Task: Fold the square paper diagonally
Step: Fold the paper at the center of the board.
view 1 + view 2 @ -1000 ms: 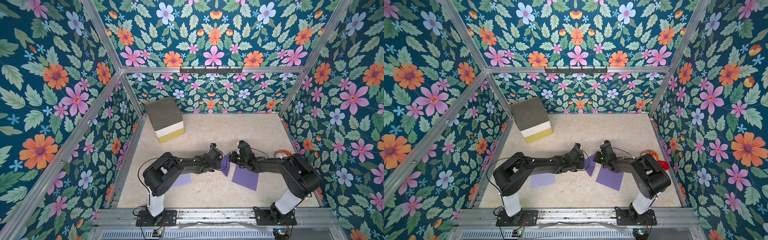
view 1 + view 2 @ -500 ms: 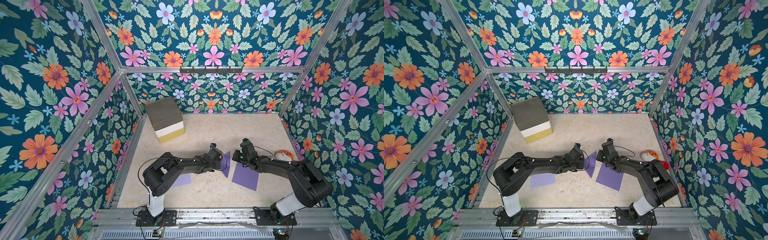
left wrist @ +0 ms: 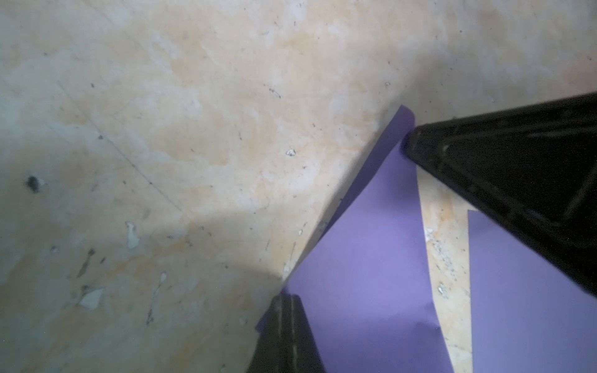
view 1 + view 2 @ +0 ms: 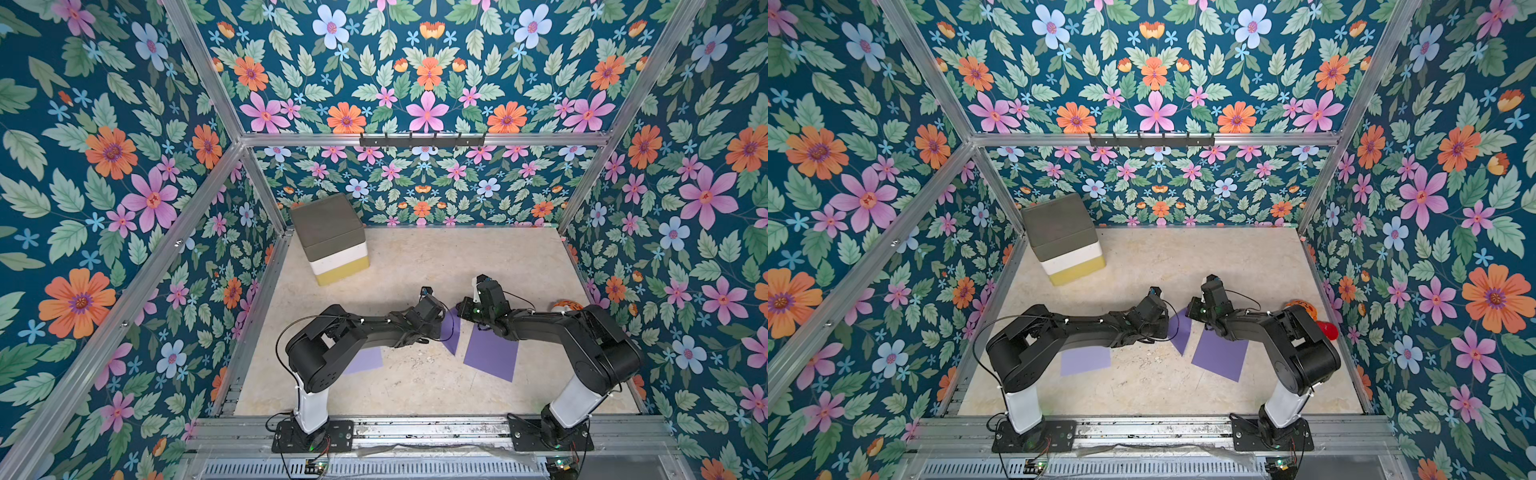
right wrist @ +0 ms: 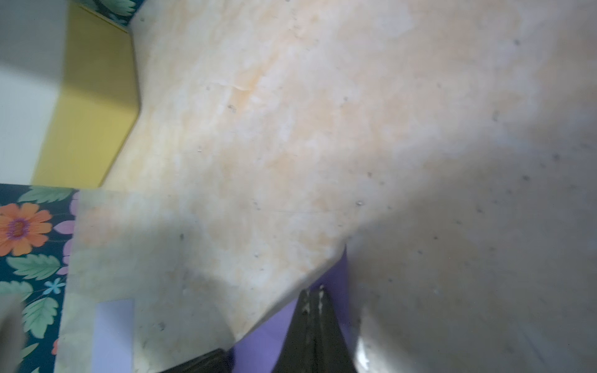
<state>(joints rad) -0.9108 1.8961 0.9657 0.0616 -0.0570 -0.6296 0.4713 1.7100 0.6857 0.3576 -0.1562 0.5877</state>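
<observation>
Mid-fold: my left gripper (image 3: 286,298) and right gripper (image 5: 313,290), both clenched, tips on half-folded purple paper (image 3: 365,258), centre table (image 3: 193,129). Next, likely: press crease flat.

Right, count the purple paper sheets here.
3. The folded sheet sits centre; the right sheet flat beside it; the left sheet flat, partly under the left arm. Arms may hide more.
</observation>
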